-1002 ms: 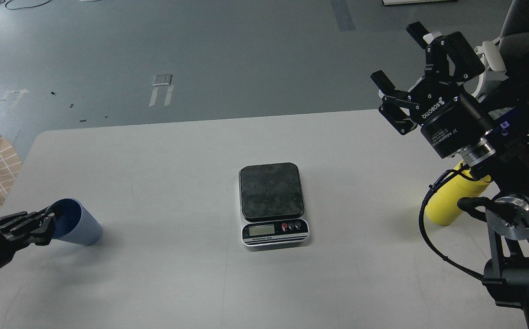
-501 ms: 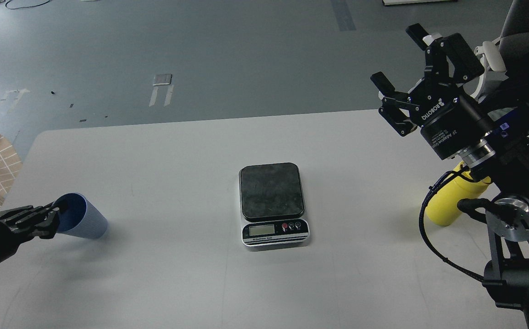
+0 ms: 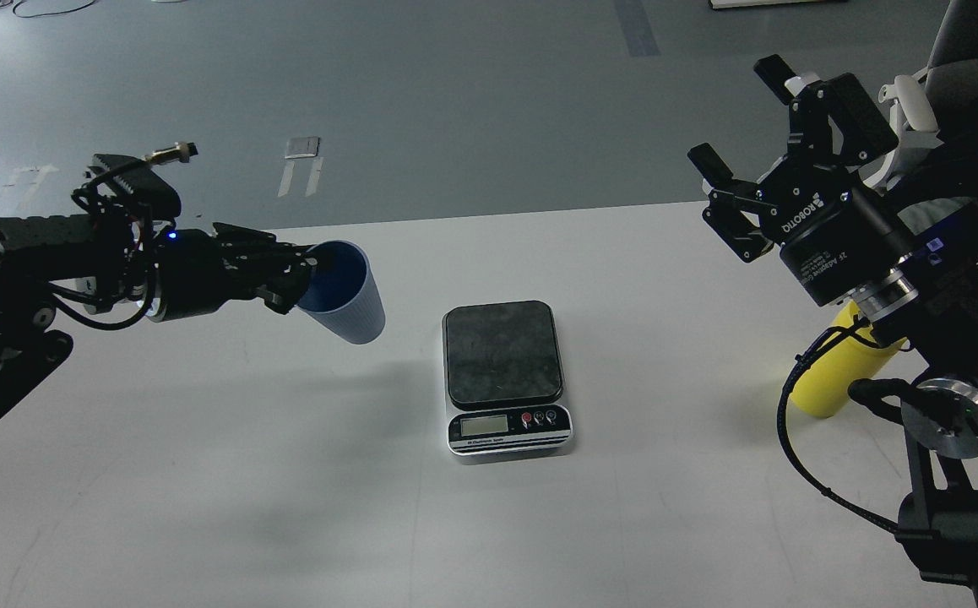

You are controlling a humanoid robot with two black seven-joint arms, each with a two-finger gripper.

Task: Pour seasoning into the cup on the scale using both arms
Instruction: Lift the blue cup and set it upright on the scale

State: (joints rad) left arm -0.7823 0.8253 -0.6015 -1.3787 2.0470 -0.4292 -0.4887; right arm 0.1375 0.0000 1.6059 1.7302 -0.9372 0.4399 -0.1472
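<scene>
Left gripper (image 3: 301, 279), at middle left of the frame, pinches the rim of the cup (image 3: 345, 295): one finger seems to sit inside the mouth and one outside, and the cup hangs tilted, its mouth turned back toward the arm and its ribbed base pointing down and right. It is lifted off the table (image 3: 286, 473), with its shadow lying below it, left of the scale.

Nearest in the frame, at lower centre, is the scale (image 3: 506, 371), flat on the table with its silver front and small display facing the camera. Its dark weighing plate is bare, so the cup has not yet been set on it.

At middle right, the seasoning (image 3: 827, 384) stands on the table, mostly hidden behind the right arm; only the lower yellow body shows, and the nozzle and cap are out of sight. How full it is cannot be told.

Farther back, at upper right, the right gripper (image 3: 742, 156) is raised above the table with its fingers spread wide, holding nothing.

The cup's interior looks dark blue and empty as far as the view allows. It is probably light and thin-walled, so a rim pinch holds it, though it may swing or slip; it should be levelled before being lowered onto the plate. The bottle is likely soft plastic that gives under pressure, so taking it around the mid-body would be steadier than near the nozzle, and a hard squeeze could push seasoning out early.
</scene>
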